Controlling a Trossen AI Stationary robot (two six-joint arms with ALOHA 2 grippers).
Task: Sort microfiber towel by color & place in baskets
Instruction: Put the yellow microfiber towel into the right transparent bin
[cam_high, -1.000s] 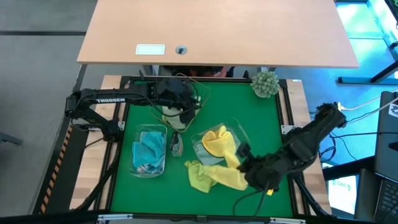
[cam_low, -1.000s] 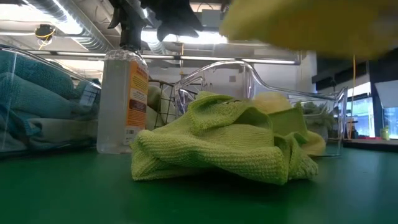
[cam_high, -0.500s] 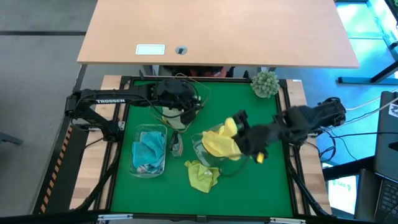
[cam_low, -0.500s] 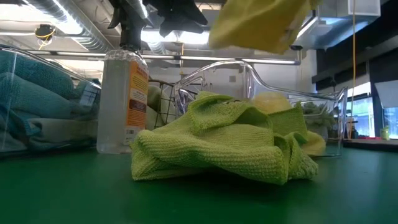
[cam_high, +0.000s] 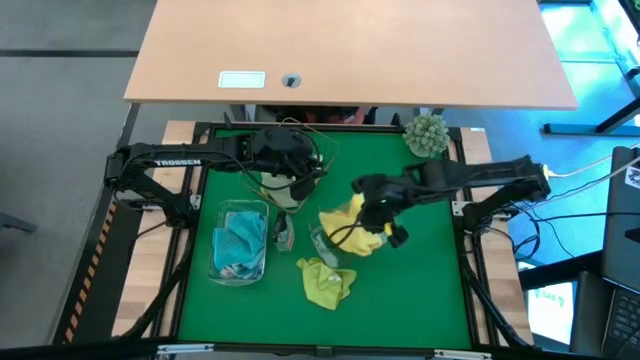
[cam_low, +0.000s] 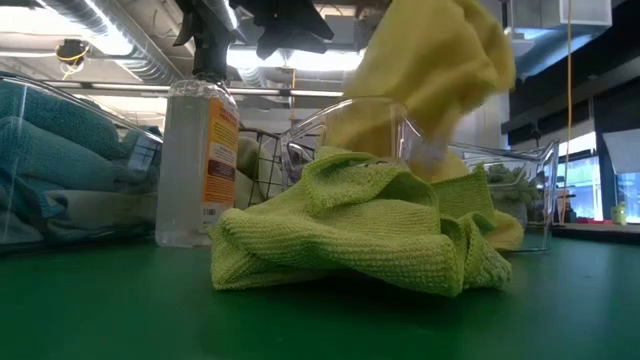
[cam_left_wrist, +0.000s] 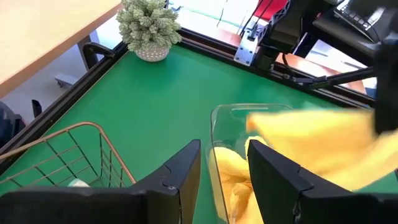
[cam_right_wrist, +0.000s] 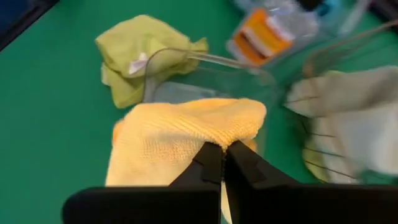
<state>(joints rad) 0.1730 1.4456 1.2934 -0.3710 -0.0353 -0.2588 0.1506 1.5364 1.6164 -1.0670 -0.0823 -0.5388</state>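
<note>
High view, frame centre: right pincer clamped on yellow towel, hanging over clear basket. Lower until the cloth sits inside the rim, then let go. Left pincer parted, empty, above wire basket. Lime towel lies on surface.

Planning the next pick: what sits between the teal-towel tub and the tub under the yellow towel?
In the high view, a small clear bottle with an orange label.

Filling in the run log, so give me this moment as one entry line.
right claw: shut on yellow towel, above clear basket | left claw: open, over wire basket | lime towel: on table
</note>
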